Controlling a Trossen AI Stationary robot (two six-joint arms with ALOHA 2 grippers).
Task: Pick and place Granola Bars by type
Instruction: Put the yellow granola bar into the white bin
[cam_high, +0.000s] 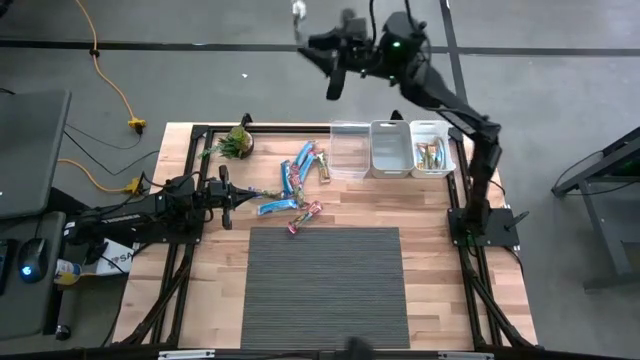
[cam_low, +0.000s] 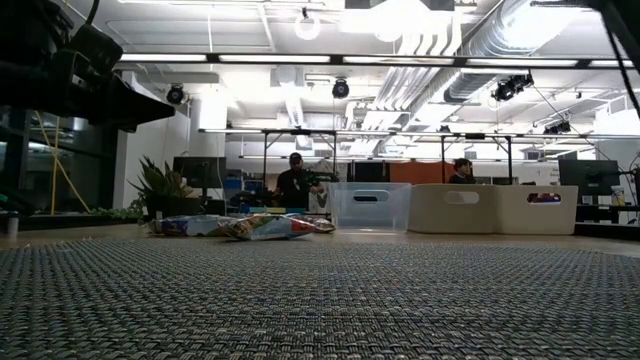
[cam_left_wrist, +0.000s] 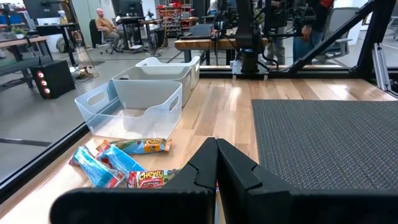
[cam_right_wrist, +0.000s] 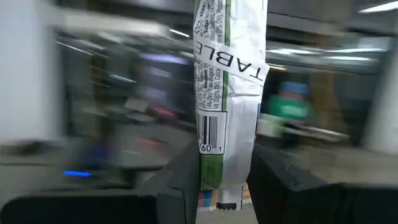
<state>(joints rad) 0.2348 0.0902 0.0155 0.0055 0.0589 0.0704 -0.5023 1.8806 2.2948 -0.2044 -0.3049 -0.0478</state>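
Note:
My right gripper (cam_high: 318, 45) is raised high beyond the table's far edge, shut on one granola bar (cam_right_wrist: 227, 93) in a white and green wrapper with a barcode. Several more granola bars (cam_high: 298, 188), blue and blue-red-white, lie loose on the wood left of the bins; the low view shows them as a flat pile (cam_low: 250, 226). More bars lie in the rightmost bin (cam_high: 432, 155). My left gripper (cam_high: 226, 196) is shut and rests level at the table's left, close to the pile; its closed fingers (cam_left_wrist: 216, 163) touch nothing. My right gripper pinches one end of the bar (cam_right_wrist: 214, 171) between its two fingers (cam_right_wrist: 183, 177), which lie on the wrapper's two long edges. The bar's length stands upright, crosswise to the fingers, and sticks up above them. It is lifted clear, high above the table.
Three bins stand in a row at the far edge: a clear one (cam_high: 349, 150), a white one (cam_high: 390, 148) and the rightmost one. A small potted plant (cam_high: 237, 142) stands far left. A grey woven mat (cam_high: 325, 285) covers the near middle. People sit in the room behind.

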